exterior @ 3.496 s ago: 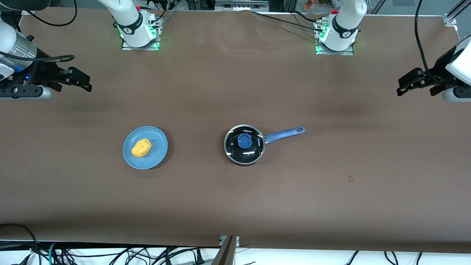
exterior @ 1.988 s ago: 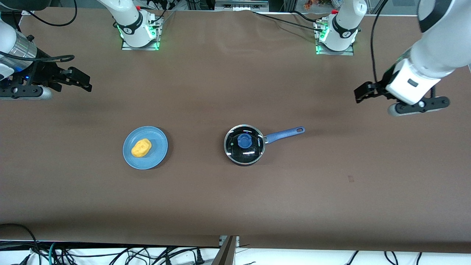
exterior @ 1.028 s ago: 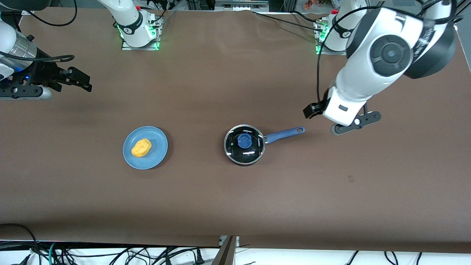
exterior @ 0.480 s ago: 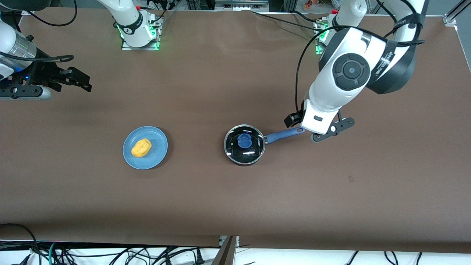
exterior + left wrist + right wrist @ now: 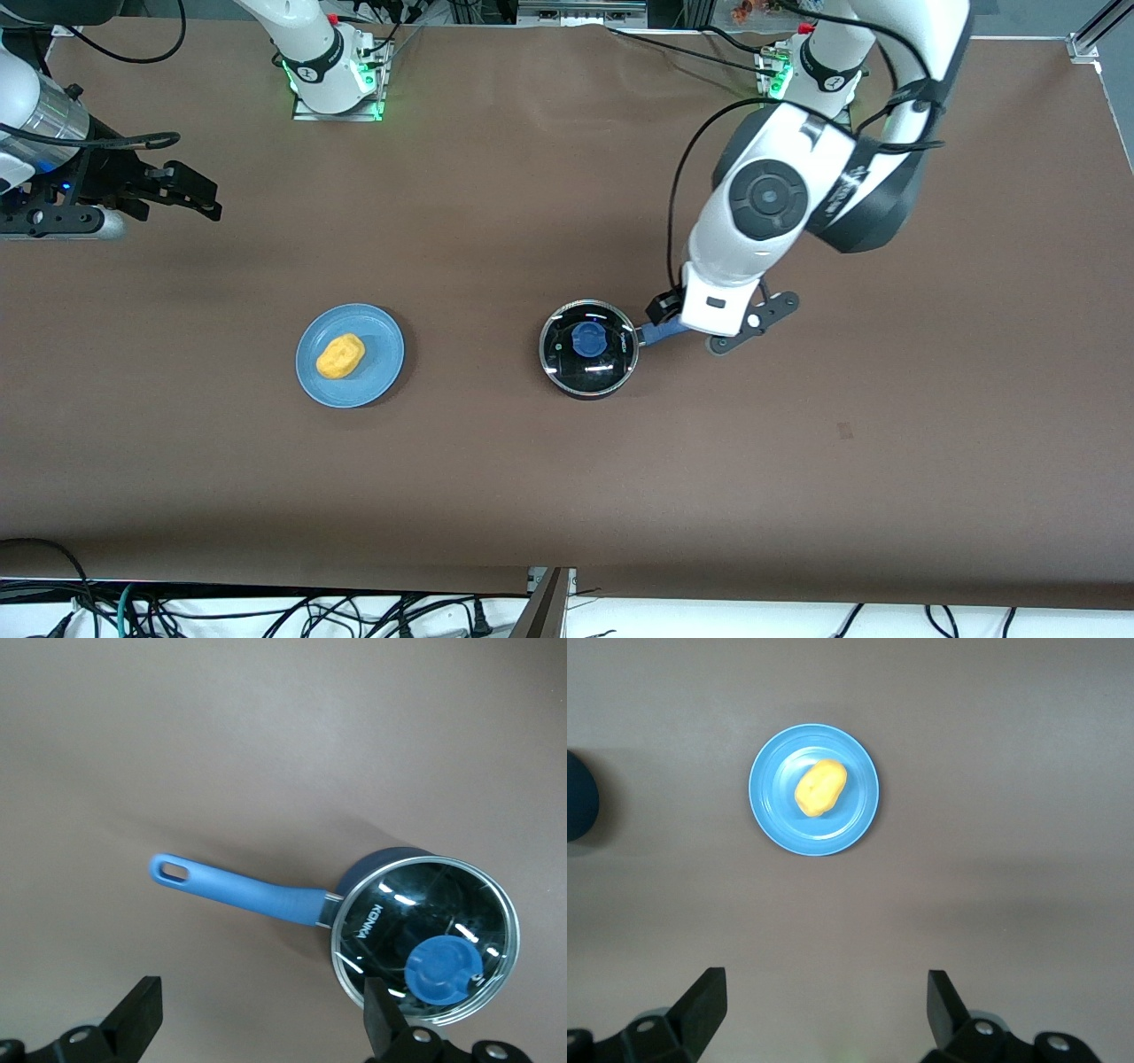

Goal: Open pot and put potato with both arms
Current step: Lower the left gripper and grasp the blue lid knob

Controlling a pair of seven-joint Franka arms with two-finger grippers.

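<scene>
Small round black saucepan (image 5: 588, 349) w/ long blue handle (image 5: 244, 895), sat mid-table on brown table (image 5: 532, 478), closed by metal-rimmed glass lid (image 5: 425, 939) w/ blue knob (image 5: 587, 338). Small oval yellow-orange bumpy potato (image 5: 340, 355) lay on flat light-blue plate (image 5: 383, 354), well apart from pan, toward right arm's end of table.

Left gripper (image 5: 257, 1014) hung over pan handle, close by pan body; fingers spread wide apart, nothing held. Right gripper (image 5: 824, 1005) waited up high near its end of table, fingers likewise apart & empty, plate w/ potato in its wrist view.

Handling, as judged: lid probably light but glass, so fragile, rim prob. slippery — best taken by knob, raised & narrow enough for two fingers; straight-up lift, set down gently. Pan stiff, likely light, could skid on table if nudged sideways; long handle gives leverage, so a knock there could spin it. Potato small, firm-looking, bumpy surface should give decent grip; rounded, could roll — pinch across short axis at middle.

Writing: "KONKA" read on glass lid in left wrist view, near handle joint. Small green mark on lid in front view, too small to make out. No other text legible.
</scene>
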